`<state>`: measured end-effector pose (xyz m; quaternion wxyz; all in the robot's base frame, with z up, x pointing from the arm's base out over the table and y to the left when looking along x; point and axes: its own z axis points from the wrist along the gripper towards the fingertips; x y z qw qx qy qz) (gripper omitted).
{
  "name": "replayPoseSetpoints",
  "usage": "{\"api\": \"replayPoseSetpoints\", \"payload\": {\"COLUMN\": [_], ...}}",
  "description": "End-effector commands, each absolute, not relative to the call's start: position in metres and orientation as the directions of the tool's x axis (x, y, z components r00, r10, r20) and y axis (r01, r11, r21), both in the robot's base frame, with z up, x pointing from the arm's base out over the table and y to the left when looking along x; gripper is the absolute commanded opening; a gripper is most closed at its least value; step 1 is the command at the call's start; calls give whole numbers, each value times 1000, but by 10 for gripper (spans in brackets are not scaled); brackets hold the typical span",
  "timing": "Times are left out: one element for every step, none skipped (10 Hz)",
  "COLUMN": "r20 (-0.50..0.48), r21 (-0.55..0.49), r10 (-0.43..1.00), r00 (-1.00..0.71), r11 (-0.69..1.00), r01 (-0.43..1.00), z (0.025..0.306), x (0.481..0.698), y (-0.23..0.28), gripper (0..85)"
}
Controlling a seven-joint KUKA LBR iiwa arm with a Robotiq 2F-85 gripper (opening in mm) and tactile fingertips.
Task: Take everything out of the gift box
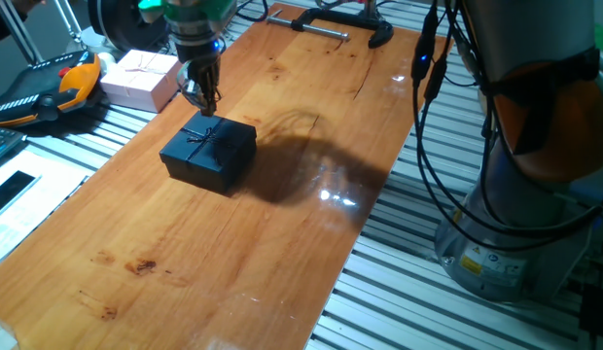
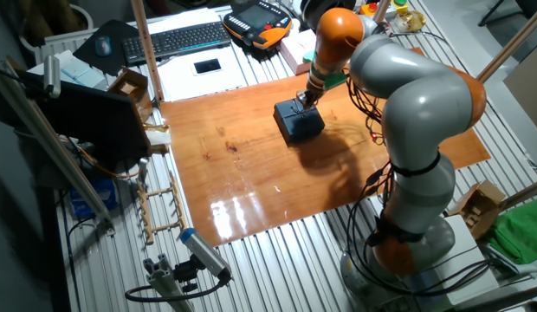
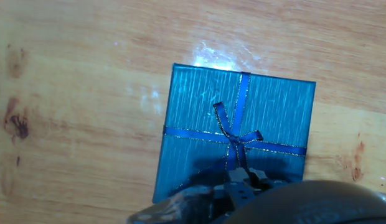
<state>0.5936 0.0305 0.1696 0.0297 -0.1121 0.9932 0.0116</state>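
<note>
The gift box (image 1: 210, 154) sits lidded on the wooden surface (image 1: 233, 243) — gripper (image 1: 206, 104) just above its bow (image 3: 235, 135), toward 12 o'clock — jaws shut.

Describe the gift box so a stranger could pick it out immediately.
On the long wooden table, look directly beneath the gripper. The gift box is a dark navy square with its lid on and a thin ribbon bow, unlike the pale pink box beside the table's long edge.
</note>
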Motion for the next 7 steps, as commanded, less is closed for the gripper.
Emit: {"api": "replayPoseSetpoints", "payload": {"r20": [-64, -65, -70, -76, -81, -86, -89], "r21": [16, 9, 8, 10, 18, 23, 25], "r10": [-218, -218, -218, -218, -220, -219, -220], "r00": [-974, -974, -973, -973, -972, -972, -971], "r11": [976, 976, 976, 976, 975, 975, 974], "r01": [-219, -219, -219, -219, -222, -222, -223], "z": [167, 163, 158, 150, 143, 135, 128], "x": [596, 599, 602, 604, 606, 607, 607], "y": [31, 32, 32, 32, 32, 33, 33], "gripper": [397, 440, 460, 463, 467, 470, 470]}}
